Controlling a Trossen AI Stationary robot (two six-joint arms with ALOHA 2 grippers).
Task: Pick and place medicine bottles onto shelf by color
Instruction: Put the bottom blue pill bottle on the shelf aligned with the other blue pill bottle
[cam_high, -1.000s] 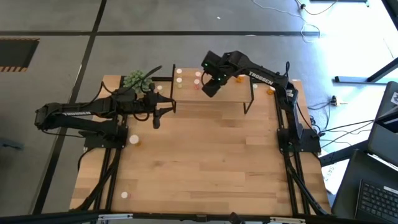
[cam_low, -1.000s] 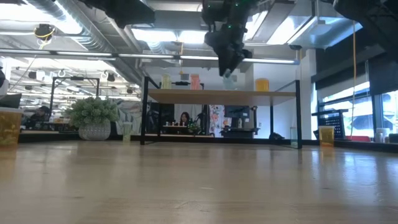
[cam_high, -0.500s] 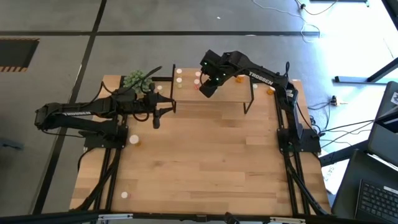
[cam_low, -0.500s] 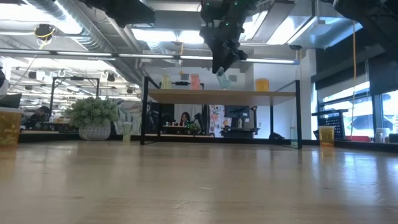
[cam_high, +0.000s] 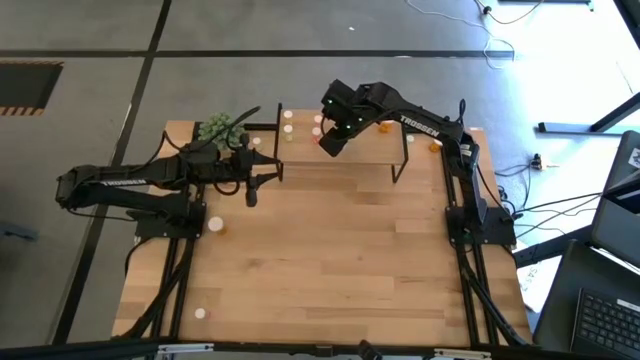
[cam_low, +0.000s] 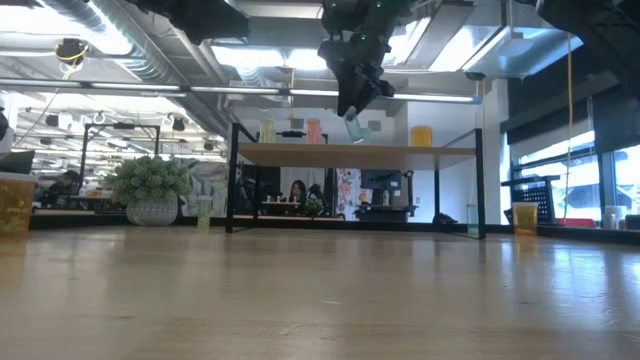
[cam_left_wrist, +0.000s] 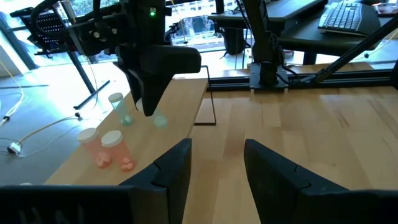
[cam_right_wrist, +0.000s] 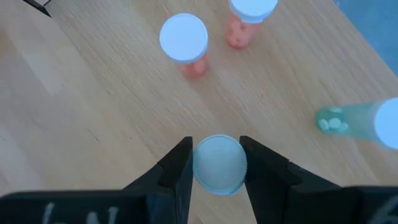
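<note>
Right pincer (cam_low: 352, 118) above shelf (cam_low: 400, 152), clenched on green bottle (cam_right_wrist: 219, 163); bottle hangs near upright, long axis vertical, slightly tilted, cap up. Two pink bottles (cam_right_wrist: 184, 41) and another green one stand upright on shelf nearby. Left pincer (cam_high: 251, 197) released, high over bench (cam_high: 330, 250).

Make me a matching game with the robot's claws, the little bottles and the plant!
Things:
1. right gripper
2. left gripper
3. pink bottles
4. plant

Places or states:
A. standing on the shelf
B. on the table, left of the shelf in the low view
C. above the shelf, shut on a green bottle
D. high over the table, holding nothing

Pairs: 1-C, 2-D, 3-A, 4-B
</note>
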